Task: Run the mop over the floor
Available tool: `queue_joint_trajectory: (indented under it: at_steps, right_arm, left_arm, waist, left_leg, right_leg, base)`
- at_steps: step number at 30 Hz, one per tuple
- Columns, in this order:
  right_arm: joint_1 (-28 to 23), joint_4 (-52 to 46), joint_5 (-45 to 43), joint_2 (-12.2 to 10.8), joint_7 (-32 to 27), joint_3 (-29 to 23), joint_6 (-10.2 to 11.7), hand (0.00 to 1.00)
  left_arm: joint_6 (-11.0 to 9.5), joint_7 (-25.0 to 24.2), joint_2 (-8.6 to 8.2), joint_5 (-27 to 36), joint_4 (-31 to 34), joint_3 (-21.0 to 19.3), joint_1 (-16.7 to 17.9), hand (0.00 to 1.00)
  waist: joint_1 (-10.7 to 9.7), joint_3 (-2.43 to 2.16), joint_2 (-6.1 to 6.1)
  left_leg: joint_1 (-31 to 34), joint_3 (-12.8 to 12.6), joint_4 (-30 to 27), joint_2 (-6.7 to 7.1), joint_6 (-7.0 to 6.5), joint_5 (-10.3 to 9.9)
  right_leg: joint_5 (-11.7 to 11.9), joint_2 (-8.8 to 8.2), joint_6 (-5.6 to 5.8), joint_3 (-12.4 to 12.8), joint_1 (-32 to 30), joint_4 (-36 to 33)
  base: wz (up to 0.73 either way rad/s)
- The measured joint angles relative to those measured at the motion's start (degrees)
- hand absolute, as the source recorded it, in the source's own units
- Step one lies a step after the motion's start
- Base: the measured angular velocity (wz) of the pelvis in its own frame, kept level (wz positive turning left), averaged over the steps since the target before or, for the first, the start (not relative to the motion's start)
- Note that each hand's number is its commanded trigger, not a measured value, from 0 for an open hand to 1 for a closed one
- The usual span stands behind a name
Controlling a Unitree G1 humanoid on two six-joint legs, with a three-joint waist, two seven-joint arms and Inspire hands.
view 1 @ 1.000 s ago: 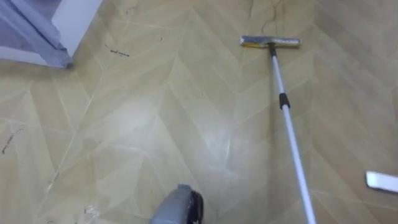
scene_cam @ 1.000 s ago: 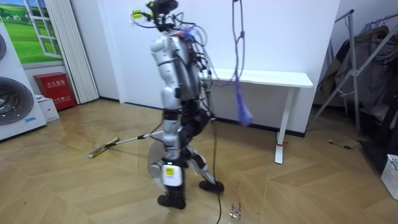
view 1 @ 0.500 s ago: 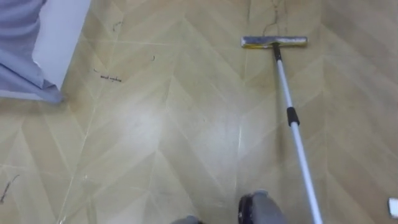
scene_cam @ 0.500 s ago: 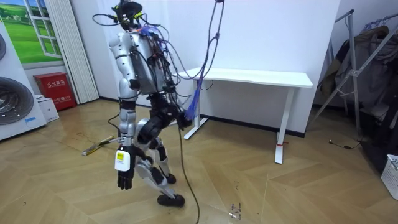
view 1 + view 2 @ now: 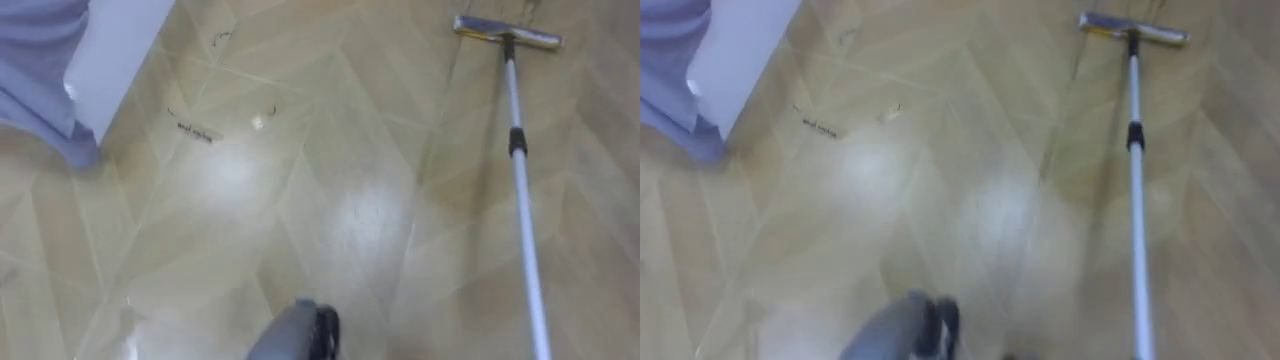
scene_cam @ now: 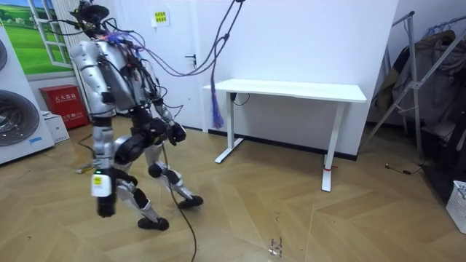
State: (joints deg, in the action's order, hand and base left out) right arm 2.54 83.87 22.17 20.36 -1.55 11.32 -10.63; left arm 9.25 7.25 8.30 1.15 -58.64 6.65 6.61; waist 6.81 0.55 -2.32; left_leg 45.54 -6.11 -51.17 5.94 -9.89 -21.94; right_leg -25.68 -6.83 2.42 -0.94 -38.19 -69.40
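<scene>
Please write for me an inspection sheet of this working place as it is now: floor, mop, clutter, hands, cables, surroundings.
Surface: herringbone wood floor, shiny with light patches; wet or dry cannot be told.
Job's things: mop reaches ahead on the robot's right, with its flat head on the floor. The pole runs off the bottom edge, held in the robot's right hand.
Clutter: small dark scraps near the grey curtain; a small clear object on the floor.
Hands: left hand hangs low beside the leg.
Cables: a loose dark one on the floor near the drying rack, besides the robot's own.
Surroundings: white desk, red box, washing machine, drying rack.
</scene>
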Motion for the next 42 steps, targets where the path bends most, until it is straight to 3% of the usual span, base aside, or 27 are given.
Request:
queue_joint_trajectory:
  at_steps: [2,4,6,8,12,13,14,16,17,18,21,22,23,24,26,27,28,29,30,31,33,35,36,37,38,40,42]
  right_arm:
    - [-3.3,0.0,0.2,-1.0,-0.8,0.4,0.0,1.00]
    - [-3.9,0.0,-0.6,-2.6,-1.8,0.3,-0.1,1.00]
    - [-3.9,-0.1,-2.6,-4.3,-2.1,-0.6,-0.4,1.00]
    - [-3.7,-0.2,-3.8,-5.1,-2.0,-1.3,-1.7,1.00]
    - [0.9,-0.7,-5.8,-3.7,-2.1,-1.6,-4.0,1.00]
    - [3.7,-0.3,-6.3,-2.7,-2.0,-1.4,-4.4,1.00]
    - [6.6,0.0,-6.8,-1.7,-1.9,-1.3,-4.4,1.00]
    - [11.3,0.0,-7.0,-0.5,-1.4,-0.7,-4.3,1.00]
    - [13.4,-0.4,-5.9,0.2,-0.9,0.0,-3.9,1.00]
    - [13.9,-0.6,-5.3,0.3,-0.8,0.2,-3.7,1.00]
    - [15.5,-1.7,-0.9,0.0,0.9,1.0,-2.5,1.00]
    - [14.3,-1.7,0.5,-0.5,1.8,1.0,-2.5,1.00]
    - [12.4,-1.7,1.5,-0.8,2.5,1.0,-2.6,1.00]
    - [11.4,-1.7,2.2,-0.8,2.8,1.1,-2.5,1.00]
    - [6.7,-1.2,2.4,0.1,3.1,1.2,-2.2,1.00]
    - [5.3,-1.1,2.4,0.4,3.0,1.4,-2.1,1.00]
    - [2.0,-1.1,2.4,0.4,2.3,1.4,-1.9,1.00]
    - [-0.3,-1.1,2.4,-0.2,1.1,1.4,-1.9,1.00]
    - [-0.9,-1.1,2.4,-0.7,0.7,1.4,-1.9,1.00]
    - [-1.4,-1.1,2.4,-1.6,0.1,1.4,-1.9,1.00]
    - [-2.4,-1.1,2.3,-3.1,-0.3,1.5,-1.9,1.00]
    - [-4.6,-1.2,2.2,-4.7,-0.4,1.4,-1.9,1.00]
    - [-5.2,-1.4,2.2,-4.9,-0.4,1.4,-2.0,1.00]
    - [-5.8,-1.4,2.2,-5.0,-0.4,1.3,-2.0,1.00]
    - [-5.6,-1.5,2.2,-5.0,-0.6,1.3,-2.0,1.00]
    - [-4.1,-1.3,2.0,-4.6,-0.8,0.9,-2.1,1.00]
    - [-0.8,-1.0,2.0,-3.7,-0.8,0.9,-2.9,1.00]
  left_arm:
    - [-0.9,1.0,0.08,-0.6,0.6,-0.1,-0.4,0.00]
    - [-1.1,1.3,0.13,-0.7,0.8,0.3,-0.4,0.00]
    - [-0.7,1.2,-0.01,-0.7,0.7,0.3,-0.3,0.00]
    - [-0.3,1.2,-0.21,0.1,-0.2,0.4,0.0,0.00]
    - [1.7,1.2,0.49,1.8,-0.4,0.3,0.9,0.00]
    - [2.2,1.3,0.87,2.3,0.2,0.3,0.9,0.00]
    - [2.2,1.3,1.42,3.9,0.4,0.4,1.0,0.00]
    - [2.3,1.3,2.20,3.9,1.3,0.6,1.5,0.00]
    - [2.2,1.2,2.39,4.0,1.5,0.6,1.5,0.00]
    - [2.1,1.1,2.46,3.9,2.0,0.5,1.6,0.00]
    - [2.1,-0.3,2.43,3.8,5.4,0.7,4.8,0.00]
    - [2.1,-0.9,2.45,3.6,5.5,0.7,5.9,0.00]
    - [2.1,-1.6,2.44,3.8,5.3,0.9,6.3,0.00]
    - [2.0,-1.9,2.40,3.8,4.9,1.0,6.1,0.00]
    - [1.7,-2.6,2.25,3.6,3.9,1.3,4.4,0.00]
    - [1.6,-2.6,2.11,3.1,3.5,1.2,3.6,0.00]
    - [1.4,-2.5,1.65,1.7,3.5,0.7,2.6,0.00]
    - [0.6,-2.3,1.37,0.8,4.1,0.3,2.5,0.00]
    - [0.3,-2.2,1.32,0.6,4.5,0.3,2.5,0.00]
    - [0.1,-1.7,1.25,0.6,5.3,0.4,2.4,0.00]
    - [0.0,-1.4,1.09,0.6,5.7,0.4,2.4,0.00]
    - [0.5,-1.1,1.00,0.7,5.6,0.4,2.4,0.00]
    - [0.7,-1.2,0.92,1.1,5.5,0.4,2.6,0.00]
    - [1.0,-1.2,0.83,1.7,5.5,0.5,3.1,0.00]
    - [1.3,-1.2,0.84,3.0,5.4,0.6,3.1,0.00]
    - [1.3,-1.1,0.84,5.6,5.3,0.9,3.1,0.00]
    - [1.8,-0.9,0.90,6.1,5.3,0.9,3.2,0.00]
  waist:
    - [-0.9,-0.04,-1.18]
    - [-2.1,-0.02,-1.65]
    - [-3.1,0.10,-1.50]
    - [-3.1,0.31,-1.41]
    - [-1.9,0.31,-1.34]
    - [-1.4,0.53,-1.01]
    - [-0.5,0.84,-0.48]
    - [0.4,1.25,1.09]
    - [0.6,1.14,1.68]
    - [0.8,1.37,2.21]
    - [2.1,1.51,2.92]
    - [2.1,1.32,2.74]
    - [1.7,0.90,2.42]
    - [1.4,0.83,2.23]
    - [1.0,0.66,1.57]
    - [1.0,0.61,1.45]
    - [0.6,0.24,0.75]
    - [0.5,-0.08,0.04]
    - [0.3,-0.14,-0.22]
    - [-0.6,0.13,-0.87]
    - [-1.9,0.16,-1.37]
    - [-2.2,0.21,-1.38]
    - [-2.2,0.31,-1.15]
    - [-2.1,0.14,-1.69]
    - [-2.2,0.28,-1.55]
    - [-2.2,0.25,-1.45]
    - [-2.0,0.61,-0.88]
  left_leg:
    - [-2.5,0.0,1.6,0.03,-0.18,-0.7]
    - [-4.6,0.2,3.6,-0.02,-0.01,-0.8]
    - [-7.1,0.1,5.1,-0.09,0.60,-1.6]
    - [-10.4,0.4,4.7,-0.54,1.78,-4.0]
    - [-12.3,0.6,1.7,-2.31,4.15,-6.3]
    - [-10.6,0.1,-3.1,-3.31,5.05,-5.8]
    - [-8.0,0.1,-9.8,-4.39,7.68,-3.9]
    - [-4.5,0.2,-17.1,-4.96,9.00,-0.6]
    - [-1.9,0.4,-16.4,-5.30,8.94,-0.9]
    - [-0.7,0.3,-14.9,-5.34,8.88,-0.9]
    - [2.8,0.0,-1.0,-5.35,9.53,0.4]
    - [2.5,0.2,2.0,-5.07,7.50,3.9]
    - [1.0,0.1,2.3,-4.98,6.32,4.9]
    - [0.3,-0.2,2.3,-4.89,5.57,5.1]
    - [-0.8,-0.9,1.1,-3.40,2.73,3.4]
    - [-1.0,-1.0,0.6,-2.74,2.03,2.8]
    - [-1.5,-1.0,-0.5,-2.09,1.21,1.1]
    - [-2.3,-1.0,-0.8,-1.97,0.97,-0.3]
    - [-2.6,-1.0,-0.7,-1.97,0.95,-0.7]
    - [-3.5,-1.0,0.0,-1.98,1.01,-1.3]
    - [-5.1,-0.9,1.1,-2.08,1.43,-2.2]
    - [-7.8,-0.6,0.6,-2.28,2.50,-4.8]
    - [-8.3,-0.2,0.1,-2.40,3.02,-5.6]
    - [-9.4,0.4,-1.0,-3.10,4.09,-7.0]
    - [-10.2,0.9,-1.8,-3.45,5.19,-7.8]
    - [-10.1,0.4,-4.5,-4.39,5.84,-8.1]
    - [-9.0,0.0,-9.1,-5.32,7.26,-7.3]
  right_leg:
    - [-0.1,0.27,0.01,0.1,-6.4,-0.1]
    - [0.6,0.48,-0.51,-0.3,-9.8,7.7]
    - [3.6,0.86,-1.25,-0.9,-10.7,17.4]
    - [8.0,2.17,-3.24,-1.2,-9.1,21.4]
    - [6.8,2.74,-4.48,-2.9,-6.8,19.7]
    - [5.5,3.15,-4.98,-2.7,-7.0,18.0]
    - [3.9,3.94,-5.53,-2.3,-6.9,16.0]
    - [2.0,4.38,-6.62,-1.6,-6.8,13.4]
    - [1.3,4.95,-7.06,-1.6,-6.7,12.9]
    - [0.9,4.97,-7.13,-1.6,-6.4,12.8]
    - [-1.4,5.08,-6.68,-2.5,-2.1,13.8]
    - [-3.0,4.60,-6.14,-2.9,0.5,14.3]
    - [-4.0,4.01,-5.18,-3.8,3.0,15.0]
    - [-4.3,3.55,-4.84,-4.3,4.0,15.3]
    - [-3.8,2.55,-2.88,-2.7,2.9,10.0]
    - [-2.4,2.24,-2.17,-1.9,1.3,6.7]
    - [0.7,1.88,-1.66,-0.6,-1.2,0.7]
    - [1.3,2.00,-1.26,0.5,-3.8,-1.2]
    - [1.3,2.09,-1.23,0.8,-5.4,-1.3]
    - [1.3,2.22,-1.15,0.8,-8.5,0.9]
    - [2.1,2.27,-1.48,0.5,-11.0,9.4]
    - [6.6,2.53,-2.20,-0.2,-11.5,18.1]
    - [7.3,2.71,-2.54,-0.5,-10.5,18.1]
    - [8.1,2.87,-3.86,-1.5,-9.0,17.6]
    - [6.9,2.94,-4.82,-2.3,-8.0,16.5]
    - [4.4,3.03,-5.98,-3.1,-7.4,15.0]
    - [2.0,3.24,-6.73,-3.4,-6.8,13.0]
  base:
    - [-0.16]
    - [-0.10]
    - [-0.09]
    - [-0.10]
    - [-0.16]
    - [-0.10]
    - [-0.13]
    - [0.01]
    - [0.16]
    - [0.15]
    - [0.07]
    - [0.24]
    - [0.33]
    - [0.44]
    - [0.34]
    - [0.22]
    - [0.14]
    - [0.03]
    - [-0.13]
    - [-0.11]
    - [-0.08]
    - [-0.02]
    - [0.05]
    - [0.06]
    - [0.10]
    - [0.18]
    - [0.11]
